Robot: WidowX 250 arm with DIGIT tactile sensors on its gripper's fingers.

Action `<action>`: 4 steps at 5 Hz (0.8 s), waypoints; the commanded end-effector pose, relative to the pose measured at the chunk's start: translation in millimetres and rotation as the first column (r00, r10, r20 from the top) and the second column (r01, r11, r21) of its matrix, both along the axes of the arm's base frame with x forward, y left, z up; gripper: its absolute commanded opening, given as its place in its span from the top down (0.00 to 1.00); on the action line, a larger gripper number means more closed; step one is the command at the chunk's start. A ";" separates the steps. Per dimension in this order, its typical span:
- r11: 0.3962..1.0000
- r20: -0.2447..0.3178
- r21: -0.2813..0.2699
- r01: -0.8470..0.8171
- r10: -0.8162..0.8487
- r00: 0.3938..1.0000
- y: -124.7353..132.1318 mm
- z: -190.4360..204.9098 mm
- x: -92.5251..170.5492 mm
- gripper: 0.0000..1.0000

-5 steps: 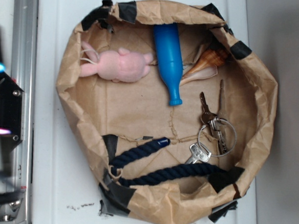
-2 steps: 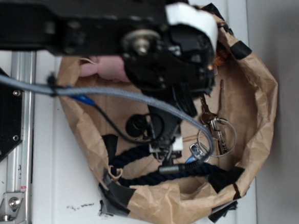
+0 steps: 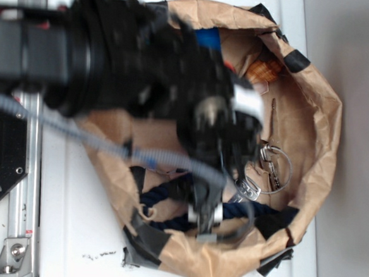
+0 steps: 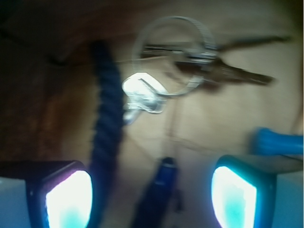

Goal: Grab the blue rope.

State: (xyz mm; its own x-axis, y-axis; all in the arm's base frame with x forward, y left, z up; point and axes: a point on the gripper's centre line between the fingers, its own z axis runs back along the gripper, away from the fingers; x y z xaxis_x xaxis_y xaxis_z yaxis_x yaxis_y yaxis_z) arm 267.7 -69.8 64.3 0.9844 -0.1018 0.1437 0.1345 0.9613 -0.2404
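A white worktop (image 3: pixel 70 232) fills most of the exterior view, and on it sits a wide crumpled brown paper bag (image 3: pixel 325 123) with its rim rolled down and patched with black tape, taking up the centre and right of the frame. Across the upper left and middle, a blurred black robot arm (image 3: pixel 114 57) reaches over the bag, trailing a grey sleeved cable (image 3: pixel 77 134), and it hides much of the bag's inside. Along the lower part of the bag lies the thick dark navy twisted rope (image 3: pixel 158 197), bent in a loop at lower centre, with the arm's black pincer (image 3: pixel 206 211) directly over it. In the wrist view the rope (image 4: pixel 108 109) runs down the left of the frame beside the left fingertip, while its glossy blue capped end (image 4: pixel 159 183) lies at bottom centre in the gap between the two glowing fingertips (image 4: pixel 69 199), which stand spread apart with nothing pinched. A bunch of metal keys on a round steel ring (image 3: pixel 272 167) rests at the right of the bag; in the wrist view these keys (image 4: pixel 190 61) sit in the upper middle. A bright blue smooth plastic bottle-shaped toy (image 4: pixel 278 141) peeks in at the right edge of the wrist view, just above the right fingertip.
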 end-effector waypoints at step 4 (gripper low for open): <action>0.981 -0.105 0.162 0.106 -0.089 0.990 -22.4 -71.6 -4.6 0.13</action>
